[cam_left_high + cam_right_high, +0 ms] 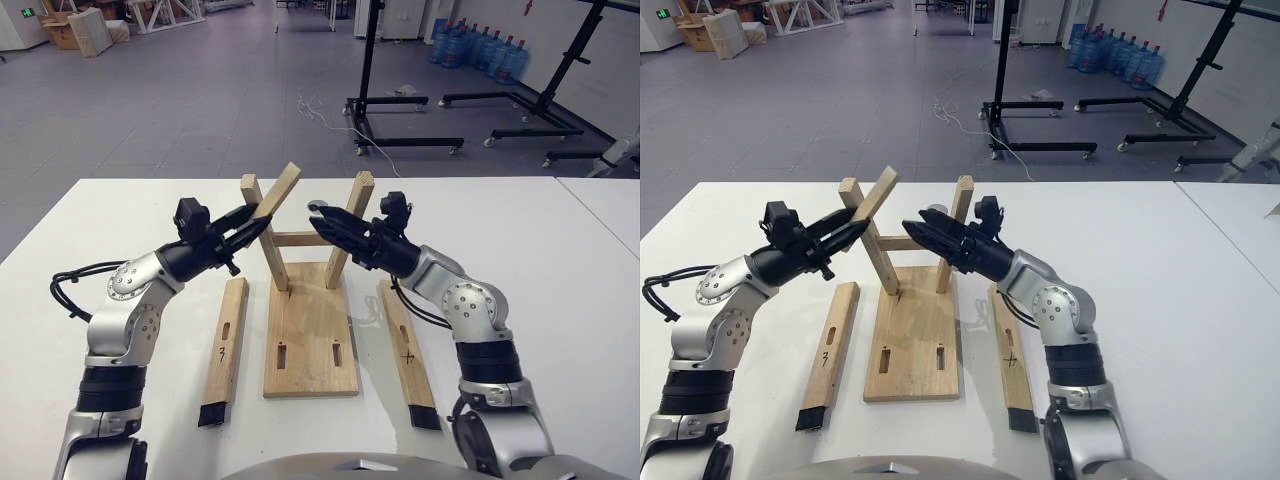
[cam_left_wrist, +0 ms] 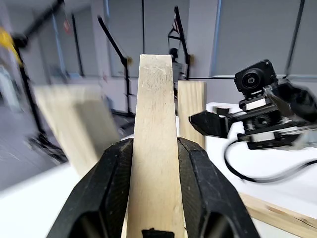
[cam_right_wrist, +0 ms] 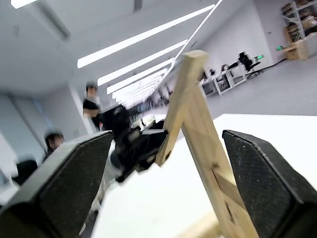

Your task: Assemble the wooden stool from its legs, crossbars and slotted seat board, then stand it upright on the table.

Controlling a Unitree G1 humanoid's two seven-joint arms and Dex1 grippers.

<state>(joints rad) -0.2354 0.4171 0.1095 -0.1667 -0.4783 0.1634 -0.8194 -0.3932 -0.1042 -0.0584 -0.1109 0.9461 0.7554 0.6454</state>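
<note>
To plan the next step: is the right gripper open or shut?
Open: the fingers of the right gripper stand wide apart, a standing leg between them.

We see our right gripper (image 3: 168, 135) w/ jaws wide apart, one dark finger (image 3: 69, 188) on either side of the wood. Btwn them, touching neither, a wooden leg (image 3: 208, 148) rises at a tilt, w/ a notched joint partway along it. A 2nd piece, the crossbar (image 3: 177, 111), slants up to the leg's upper end; we can't tell if they touch. The left gripper (image 3: 134, 145), dark & blurred, sits at the crossbar's lower end. The white table (image 3: 148, 208) spreads beneath. Bg: long ceiling light strips (image 3: 148, 34), and desks (image 3: 223, 79) far off.
</note>
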